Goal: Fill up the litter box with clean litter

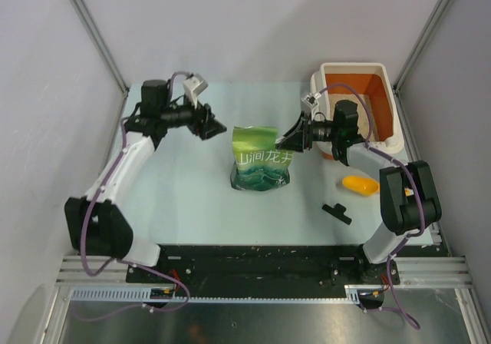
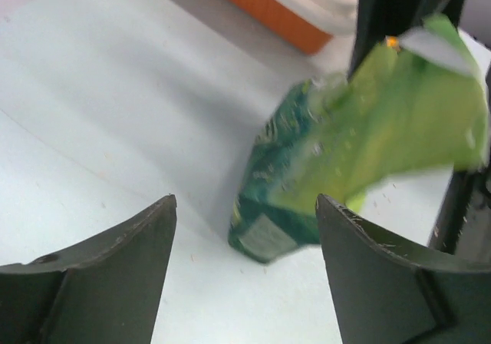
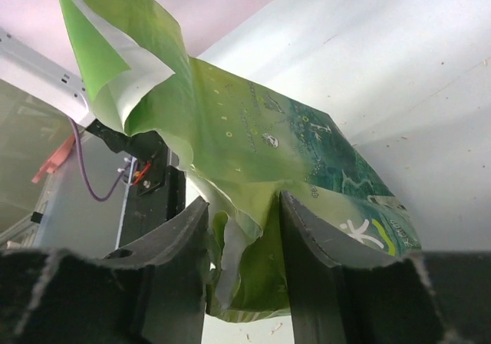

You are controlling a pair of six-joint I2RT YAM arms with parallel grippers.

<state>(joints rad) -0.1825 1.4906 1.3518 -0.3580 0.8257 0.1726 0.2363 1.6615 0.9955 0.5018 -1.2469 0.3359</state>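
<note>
Nearest on the bench (image 1: 184,198) lie one small black piece (image 1: 336,213) and, just beyond it, one yellow scoop (image 1: 359,183), both apart from everything else. Further in, one green bag (image 1: 261,160) stands upright near the middle. Its upper right edge is between the jaws of the right gripper (image 3: 244,259), which are still part open around a fold of the film, while the loose top flap curls above them. On the other side of the bag the left gripper (image 2: 245,275) is spread wide with nothing in it, near the bag but not touching. Farthest back, at the right corner, one litter box (image 1: 354,66) is seen, orange inside under its white rim. No clean litter can be made out in it, so the litter is presumably in the bag and the pouring is judged not yet begun. The step in hand seems to be lifting and carrying the bag to the box, and it would be done best with the film seated deep between the jaws, since a thin edge may slip or tear under weight. The mouth should be kept uppermost until it is over the tray, and the bag's free side could be taken by the empty gripper for a controlled tip. Two grippers are counted in all.
</note>
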